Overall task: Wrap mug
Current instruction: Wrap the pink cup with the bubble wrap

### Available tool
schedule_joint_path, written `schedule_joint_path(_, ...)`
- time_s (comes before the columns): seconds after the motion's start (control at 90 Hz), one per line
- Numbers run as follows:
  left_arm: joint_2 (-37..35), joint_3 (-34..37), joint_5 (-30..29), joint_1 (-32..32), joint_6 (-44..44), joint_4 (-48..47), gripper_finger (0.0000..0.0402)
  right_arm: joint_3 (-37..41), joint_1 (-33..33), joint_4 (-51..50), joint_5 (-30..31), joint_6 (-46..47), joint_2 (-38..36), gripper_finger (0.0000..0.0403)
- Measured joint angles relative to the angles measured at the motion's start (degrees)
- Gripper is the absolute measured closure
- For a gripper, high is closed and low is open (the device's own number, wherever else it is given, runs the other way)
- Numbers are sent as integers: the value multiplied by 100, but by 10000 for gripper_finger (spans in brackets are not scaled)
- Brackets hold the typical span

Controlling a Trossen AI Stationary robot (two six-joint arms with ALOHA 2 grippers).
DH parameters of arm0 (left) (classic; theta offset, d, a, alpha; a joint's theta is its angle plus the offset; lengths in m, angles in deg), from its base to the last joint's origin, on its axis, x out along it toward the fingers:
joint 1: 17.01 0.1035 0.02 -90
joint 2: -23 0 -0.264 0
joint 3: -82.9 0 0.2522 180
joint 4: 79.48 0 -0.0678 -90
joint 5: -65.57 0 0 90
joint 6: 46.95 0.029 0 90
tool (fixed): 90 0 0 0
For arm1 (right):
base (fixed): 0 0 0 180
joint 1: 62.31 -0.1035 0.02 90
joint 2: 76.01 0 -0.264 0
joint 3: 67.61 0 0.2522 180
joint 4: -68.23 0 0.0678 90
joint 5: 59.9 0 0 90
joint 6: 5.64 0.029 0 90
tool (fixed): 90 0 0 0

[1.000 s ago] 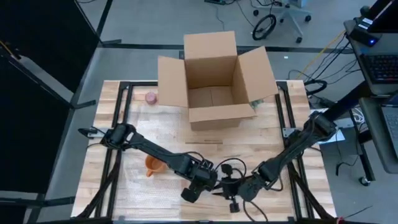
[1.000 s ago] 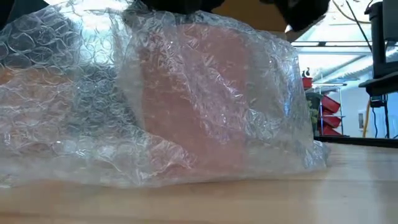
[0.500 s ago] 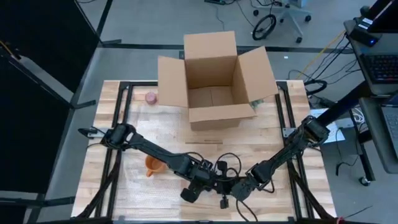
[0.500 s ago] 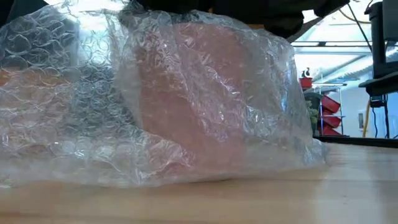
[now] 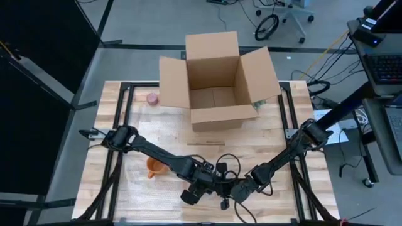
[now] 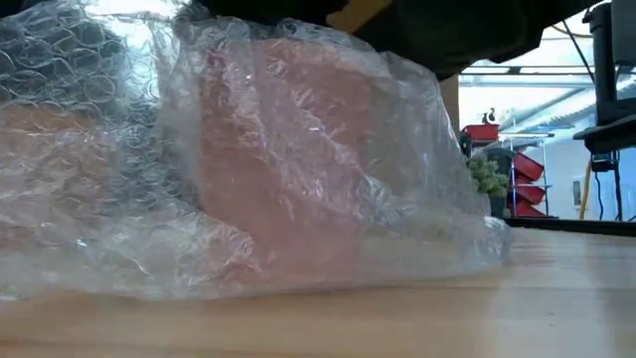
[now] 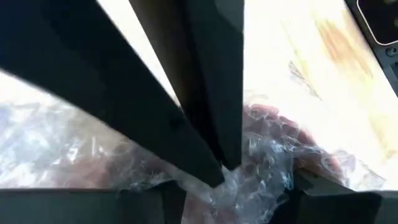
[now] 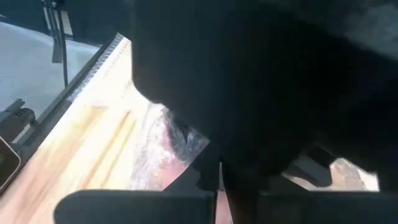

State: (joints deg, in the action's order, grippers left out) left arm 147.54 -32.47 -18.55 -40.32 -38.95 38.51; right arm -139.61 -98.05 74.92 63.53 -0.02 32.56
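Left hand (image 5: 191, 196) clenches the bubble wrap (image 6: 298, 169) at the worktop's (image 5: 264, 138) 6 o'clock edge; right hand (image 5: 231, 193) meets it, grip unclear. Orange mug (image 5: 155, 167) sits at the worktop's 8 o'clock.

Overhead camera faces down; low camera sits close against the bubble wrap (image 6: 248, 169).

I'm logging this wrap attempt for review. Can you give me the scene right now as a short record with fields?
mug: orange, near table's front left
bubble wrap: clear sheet bunched up at the front edge
left gripper: at the wrap, shut on it
right gripper: close beside the left one, fingers closed together
cardboard box: open, at the table's far side
table: wooden top
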Motion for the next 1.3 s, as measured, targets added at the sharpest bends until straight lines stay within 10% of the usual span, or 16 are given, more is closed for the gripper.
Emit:
schedule_joint_path(0.733, 23, -677, -132, 51, -277, -828, 254, 2, 7, -185, -173, 140, -19, 402)
schedule_joint_path(1.3, 1, -935, -104, 108, -137, -1277, 141, 11, 2, -186, -174, 112, -9, 403)
